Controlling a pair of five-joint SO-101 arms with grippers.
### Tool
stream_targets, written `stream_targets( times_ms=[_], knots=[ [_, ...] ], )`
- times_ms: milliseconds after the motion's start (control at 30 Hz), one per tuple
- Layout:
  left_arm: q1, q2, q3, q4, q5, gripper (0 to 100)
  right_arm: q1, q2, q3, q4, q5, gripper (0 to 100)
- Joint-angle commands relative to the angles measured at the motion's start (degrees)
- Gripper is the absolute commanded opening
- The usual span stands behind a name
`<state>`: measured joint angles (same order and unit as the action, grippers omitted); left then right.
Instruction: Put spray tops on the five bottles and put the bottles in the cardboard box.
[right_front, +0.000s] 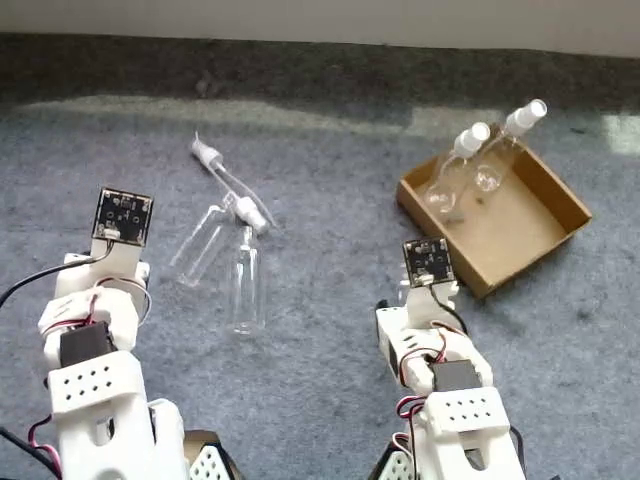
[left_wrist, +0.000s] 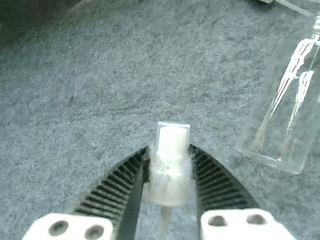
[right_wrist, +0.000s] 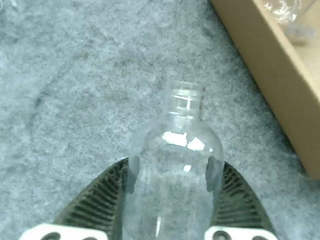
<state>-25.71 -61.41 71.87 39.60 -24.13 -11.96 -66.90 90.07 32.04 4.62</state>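
In the left wrist view my left gripper (left_wrist: 169, 152) is shut on a white spray top (left_wrist: 169, 172) well above the carpet, with a clear bottle (left_wrist: 287, 115) lying beside it. My right gripper (right_wrist: 172, 165) is shut on a clear bottle (right_wrist: 175, 150) with a bare threaded neck, close to the cardboard box (right_wrist: 270, 75). From above, the cardboard box (right_front: 530, 250) holds two bottles with spray tops (right_front: 447, 175) (right_front: 497, 150). Two bare bottles (right_front: 198, 247) (right_front: 246, 280) lie on the carpet between the arms. A spray top (right_front: 250, 213) lies by their necks, and another (right_front: 207, 153) farther back.
Grey carpet covers the table. The left arm (right_front: 95, 330) stands at the lower left and the right arm (right_front: 440, 370) at the lower right, just in front of the box's near corner. A dark strip runs along the far edge.
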Motion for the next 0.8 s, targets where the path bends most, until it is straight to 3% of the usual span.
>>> stream_targets(
  times_ms=[0, 267, 433, 633, 767],
  knots=[
    [-0.7, -0.7, 0.3, -4.7, 0.3, 1, 0.5, -0.6, 0.0, -1.5, -0.1, 12.8],
    [-1.6, -1.0, -0.4, -4.7, 0.3, 1, 0.5, -0.6, 0.0, -1.5, -0.1, 12.8],
    [-0.8, -1.1, -3.6, 3.7, 0.4, 1, 0.5, -0.6, 0.0, -1.5, -0.1, 12.8],
    [5.4, -1.1, -11.5, 14.1, 0.5, 1, 0.5, -0.6, 0.0, -1.5, -0.1, 12.8],
    [10.7, -1.1, -14.5, 15.8, 0.5, 1, 0.5, -0.6, 0.0, -1.5, -0.1, 12.8]
  ],
)
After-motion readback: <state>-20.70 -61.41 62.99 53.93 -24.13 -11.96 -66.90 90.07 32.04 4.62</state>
